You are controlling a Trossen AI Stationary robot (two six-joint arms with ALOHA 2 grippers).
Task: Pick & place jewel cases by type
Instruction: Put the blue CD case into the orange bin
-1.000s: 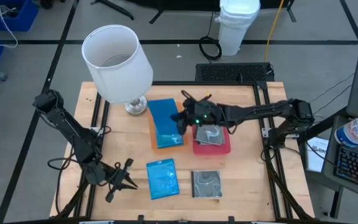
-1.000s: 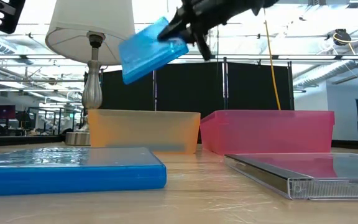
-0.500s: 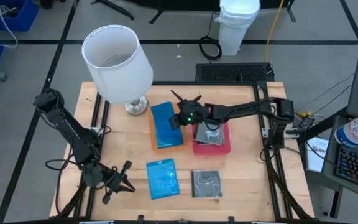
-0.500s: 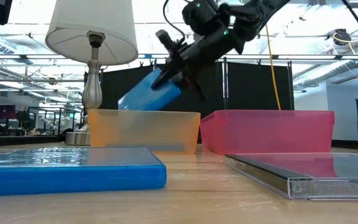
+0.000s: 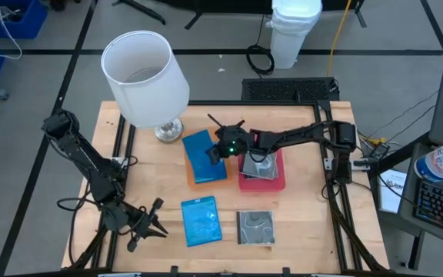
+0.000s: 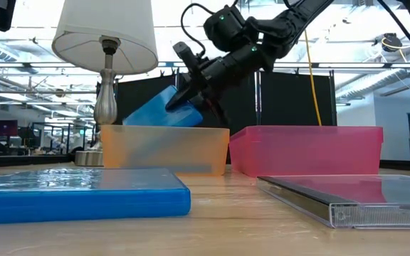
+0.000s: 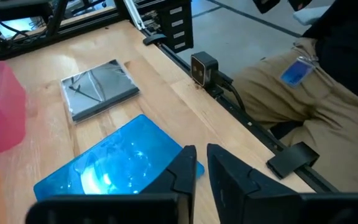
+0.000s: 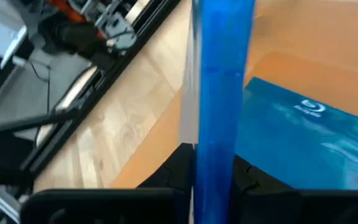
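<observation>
As seen from the high view, the right gripper [image 5: 215,151] hung over the orange tray [image 5: 190,171], clamped on a blue jewel case [image 5: 200,146] held tilted above another blue case [image 5: 209,167] lying flat in that tray. Just beside it, the red tray [image 5: 277,181] held a clear dark-backed case [image 5: 258,166]. Near the front of the worktop [image 5: 298,223] lay a further blue case [image 5: 201,221] and, just beside it, a clear dark case [image 5: 255,228]. The left gripper [image 5: 154,223] hung raised at the front left, empty. A white-shaded lamp [image 5: 144,77] stood at the back left.

Low view: held case [image 6: 155,110] slanted, lower edge dipping behind the orange tray wall [image 6: 164,149]; right gripper [image 6: 191,92] gripped its upper end. Red tray [image 6: 306,149] stood just beside the orange one. Blue case [image 6: 80,192] and clear case [image 6: 354,195] lay flat in the foreground.

Left wrist view: left gripper [image 7: 202,163] fingers close together with a narrow gap, holding nothing, above the near edge of the blue case [image 7: 114,165]; clear dark case [image 7: 98,88] beyond it.

Right wrist view: held case [image 8: 219,81] seen edge-on, pinched between the fingers [image 8: 176,165]; the flat blue case [image 8: 303,137] lay in the orange tray [image 8: 272,68] behind it.
</observation>
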